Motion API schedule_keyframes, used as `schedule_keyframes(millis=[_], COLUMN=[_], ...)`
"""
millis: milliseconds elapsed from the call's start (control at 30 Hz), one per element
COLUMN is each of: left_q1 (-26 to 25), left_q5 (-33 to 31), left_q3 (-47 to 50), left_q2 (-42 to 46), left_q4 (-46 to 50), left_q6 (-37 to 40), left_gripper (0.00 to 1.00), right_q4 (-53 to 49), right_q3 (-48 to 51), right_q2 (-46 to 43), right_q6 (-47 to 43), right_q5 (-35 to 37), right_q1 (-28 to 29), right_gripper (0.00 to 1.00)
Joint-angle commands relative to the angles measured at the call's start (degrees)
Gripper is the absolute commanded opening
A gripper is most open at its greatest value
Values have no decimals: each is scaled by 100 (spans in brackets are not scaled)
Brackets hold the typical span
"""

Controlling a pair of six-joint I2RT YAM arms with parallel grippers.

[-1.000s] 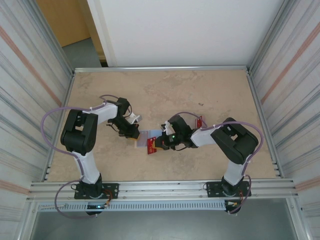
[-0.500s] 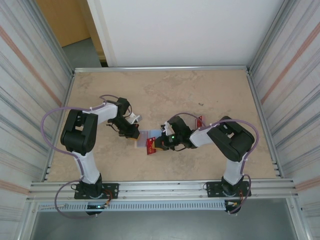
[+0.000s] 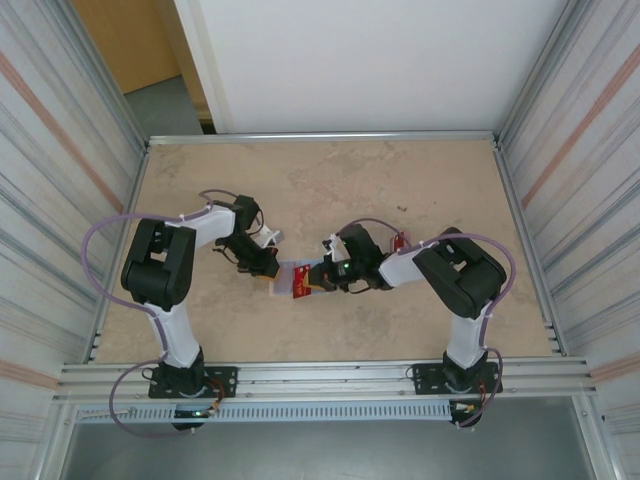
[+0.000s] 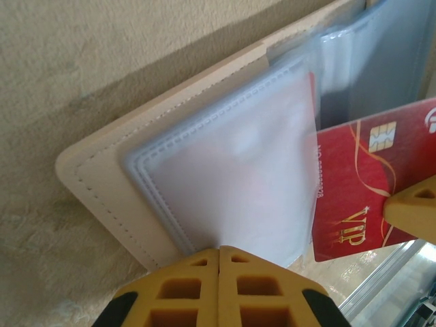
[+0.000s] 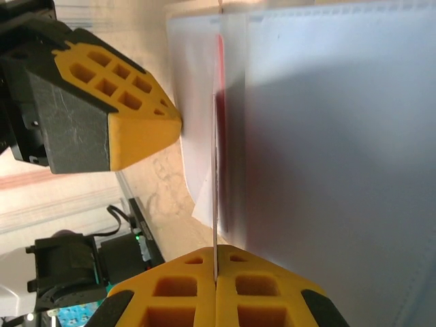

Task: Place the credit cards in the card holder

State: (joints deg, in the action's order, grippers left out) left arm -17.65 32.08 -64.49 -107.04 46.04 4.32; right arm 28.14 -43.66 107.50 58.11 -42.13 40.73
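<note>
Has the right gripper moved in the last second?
Yes. The right gripper, shut on the thin red credit card, has edged slightly away from the near aluminium rail.

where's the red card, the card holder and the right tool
credit card (image 4: 354,184), left wrist view, middle of its red face
card holder (image 4: 102,180), left wrist view, stitched beige cover
right tool (image 5: 216,257), right wrist view, fingertip seam pinching the card's edge

A beige, mottled table (image 3: 400,180) lies inside a metal frame (image 3: 320,374). Ribbed grey walls (image 3: 50,200) stand on both sides, and a white panel (image 3: 370,60) rises behind.
</note>
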Motion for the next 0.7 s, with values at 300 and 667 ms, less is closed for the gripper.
schedule_keyframes(millis=[300, 667], left_q1=[6, -6], left_q5=[-129, -102], left_q3=[43, 48], left_q2=[-19, -12], left_q4=[28, 24], left_q6=[70, 59], left_gripper=[0, 0], right_q4=[-54, 320], right_q3=[-322, -302], right_q2=[230, 516], right_q6=[-27, -27], right_q5=[-282, -72], right_q1=[-138, -104], right_gripper=[0, 0])
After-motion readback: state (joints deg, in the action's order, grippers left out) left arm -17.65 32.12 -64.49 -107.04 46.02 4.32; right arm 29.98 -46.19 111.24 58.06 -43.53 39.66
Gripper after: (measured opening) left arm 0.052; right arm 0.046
